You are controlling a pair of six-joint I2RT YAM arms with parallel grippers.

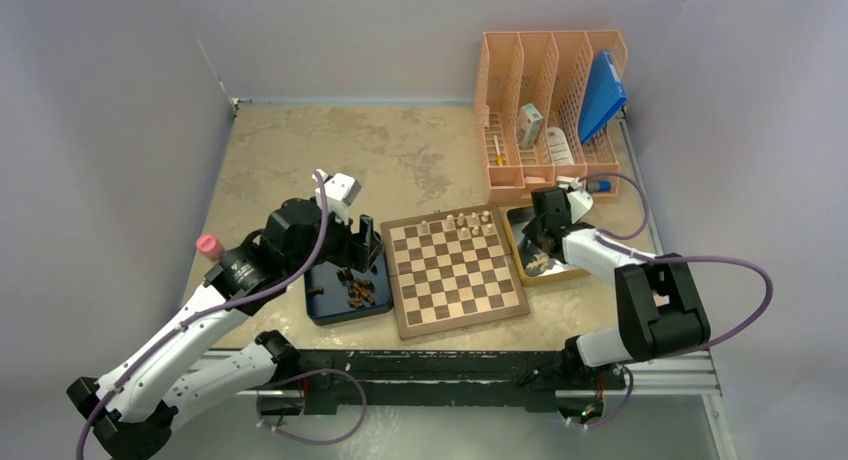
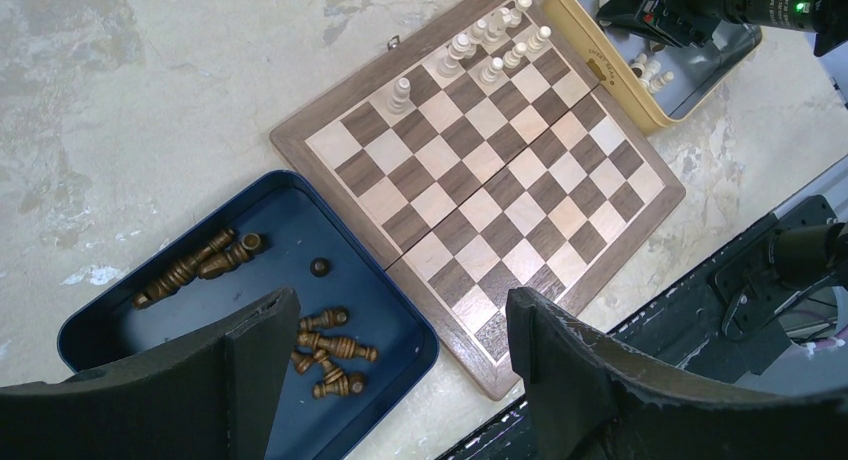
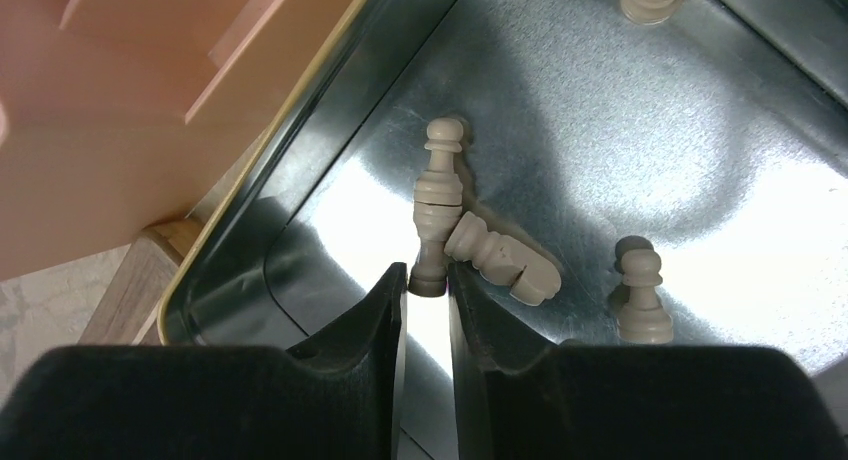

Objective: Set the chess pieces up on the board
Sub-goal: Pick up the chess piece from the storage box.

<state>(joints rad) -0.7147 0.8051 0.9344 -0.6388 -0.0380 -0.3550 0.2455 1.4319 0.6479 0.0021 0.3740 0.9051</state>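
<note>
The board (image 1: 455, 270) lies mid-table, and several pale chess pieces (image 1: 462, 220) stand on its far rows, also in the left wrist view (image 2: 490, 50). Dark pieces (image 2: 330, 350) lie in the dark blue tray (image 2: 290, 220) left of the board. My left gripper (image 2: 400, 320) is open and empty above that tray's far right corner. My right gripper (image 3: 427, 280) is down in the yellow tray (image 3: 600, 110), its tips shut on the base of a lying pale piece (image 3: 438, 195). A second pale piece (image 3: 500, 260) leans against it. A pale pawn (image 3: 640, 290) lies to the right.
An orange file rack (image 1: 550, 100) with a blue folder (image 1: 602, 95) stands behind the yellow tray (image 1: 520, 242). Grey walls close in the table on the left, back and right. The arm bases and a black rail run along the near edge.
</note>
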